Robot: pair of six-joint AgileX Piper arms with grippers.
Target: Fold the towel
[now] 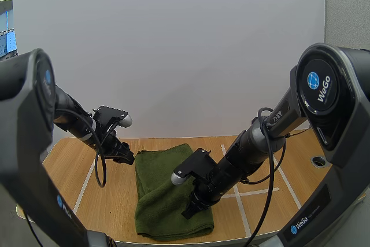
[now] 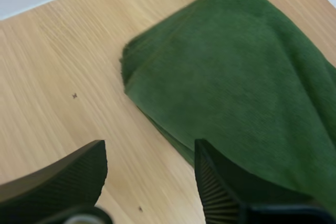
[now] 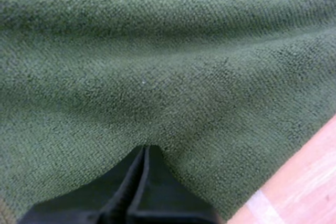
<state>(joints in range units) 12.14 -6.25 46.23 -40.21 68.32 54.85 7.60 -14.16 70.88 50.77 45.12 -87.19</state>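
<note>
- Your right hand (image 3: 146, 149) has both fingers closed together into one dark wedge, its tip against the green towel (image 3: 157, 51).
- Beside the towel's edge you see wooden worktop (image 3: 311, 179) crossed by a white line (image 3: 261, 203).

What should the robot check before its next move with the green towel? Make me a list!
1. Towel lying on the table: ok.
2. Left pincer open: ok.
3. Left pincer close to the towel's corner: ok.
4. Right pincer tips on the towel: ok.
5. Right pincer pinching cloth: cannot tell; its fingers lie together.
6. Towel layers lined up: not ok; a lower layer peeks out at the edge near the left pincer.
</note>
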